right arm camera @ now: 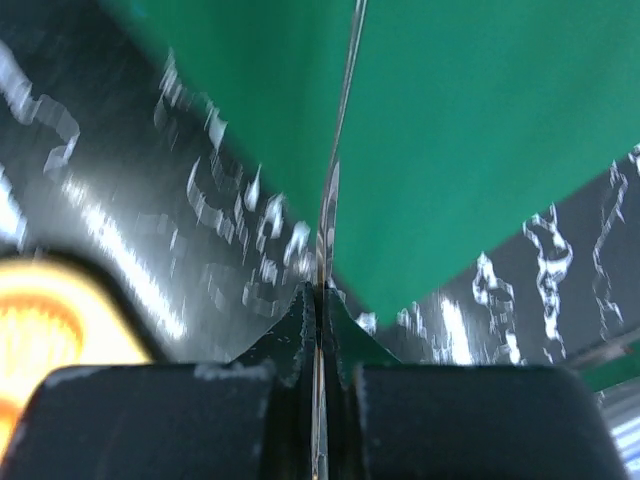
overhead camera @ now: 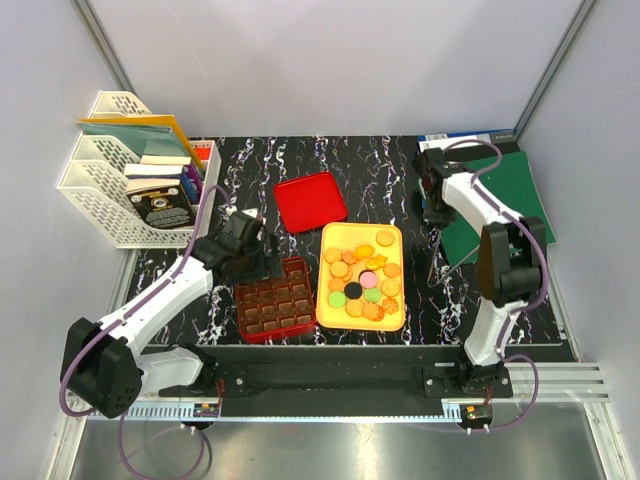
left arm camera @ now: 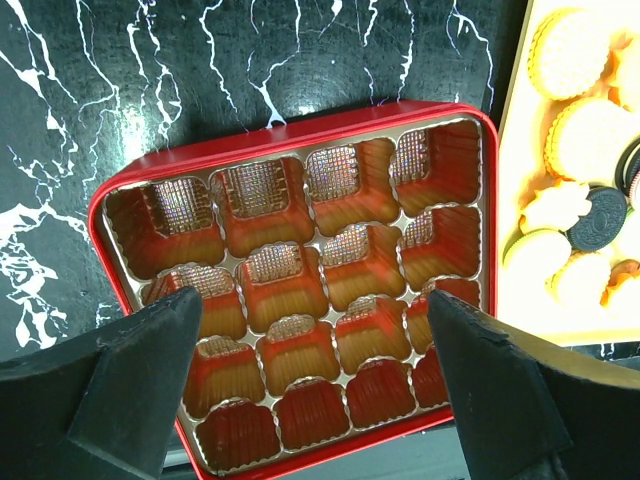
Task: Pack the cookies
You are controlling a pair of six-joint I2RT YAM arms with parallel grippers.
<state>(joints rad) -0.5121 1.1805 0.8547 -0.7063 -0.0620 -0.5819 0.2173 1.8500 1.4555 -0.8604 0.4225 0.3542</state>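
Observation:
The cookies (overhead camera: 362, 280), mostly orange with a few green, pink and black ones, lie on a yellow tray (overhead camera: 322, 300). Some cookies (left arm camera: 575, 130) show at the right edge of the left wrist view. Left of the tray sits a red grid box (overhead camera: 275, 305) whose visible cells (left arm camera: 300, 300) are empty. My left gripper (overhead camera: 262, 265) hangs open over that box, its jaws (left arm camera: 312, 310) wide apart with nothing between them. My right gripper (overhead camera: 435, 215) is to the right of the tray, shut (right arm camera: 322, 295) on a thin shiny metal tool (right arm camera: 340, 140) that hangs down toward the table (overhead camera: 432, 262).
A red lid (overhead camera: 310, 200) lies behind the tray. A green folder (overhead camera: 510, 200) lies at the back right, under the right arm. A white file rack (overhead camera: 130, 185) with papers stands at the back left.

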